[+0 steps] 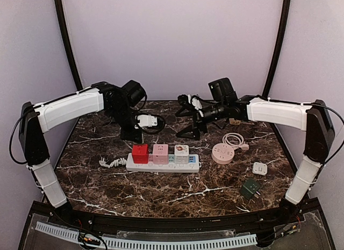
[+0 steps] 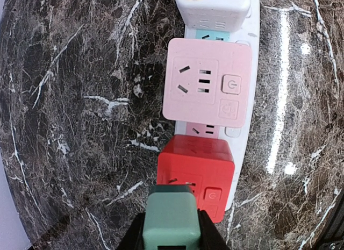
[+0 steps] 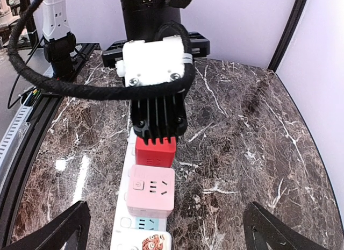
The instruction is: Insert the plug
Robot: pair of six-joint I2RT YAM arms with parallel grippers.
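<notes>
Since the green plug [image 2: 171, 209] is clamped between the left gripper's [image 2: 172, 239] fingers, poised over the edge of the red socket cube [image 2: 196, 164] nearest the wrist camera, prongs unseen, alignment comes first. Cube stands on the power strip [image 2: 242, 145]. Plug touching cube or not: cannot tell. Likely step: seat plug in the cube's slots, half hidden beneath it. Square plug to slots, keep it level, press straight down, slowly. A tilted push could jam prongs or skid the strip. Right gripper [image 3: 169, 228] spread wide, holding nothing, free to steady the strip.

Three cube adapters [image 1: 160, 151]; one power strip [image 1: 161, 168]
</notes>
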